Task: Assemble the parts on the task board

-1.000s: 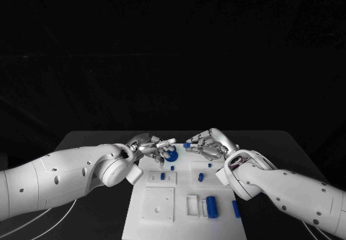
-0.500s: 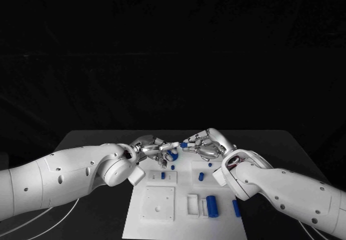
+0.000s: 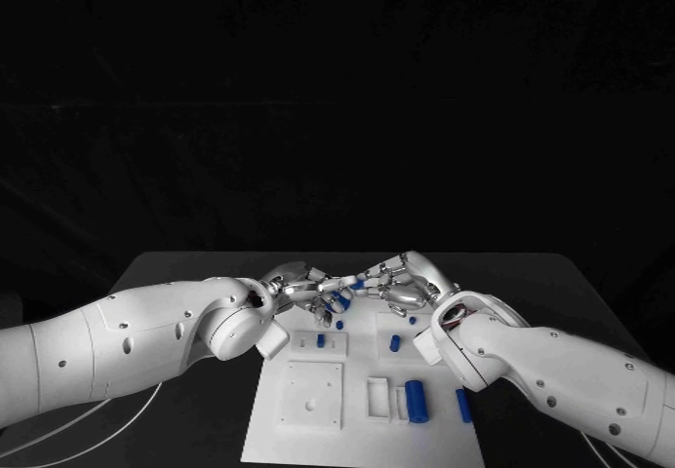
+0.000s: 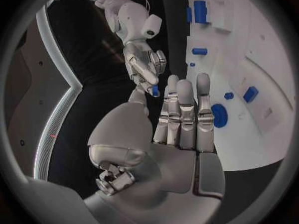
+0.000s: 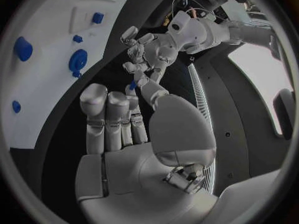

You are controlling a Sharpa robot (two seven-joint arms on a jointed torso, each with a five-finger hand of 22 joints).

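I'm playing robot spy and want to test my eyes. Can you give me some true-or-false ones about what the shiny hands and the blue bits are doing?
1. The silver right hand pinches a small blue piece at its fingertips. True.
2. The silver left hand lifts the round blue disc in the air. False: the disc sits on the flat white task board.
3. A long blue cylinder lies on the board's near part. True.
4. The two hands are far apart, at opposite ends of the black table. False: they meet over the board's far end.
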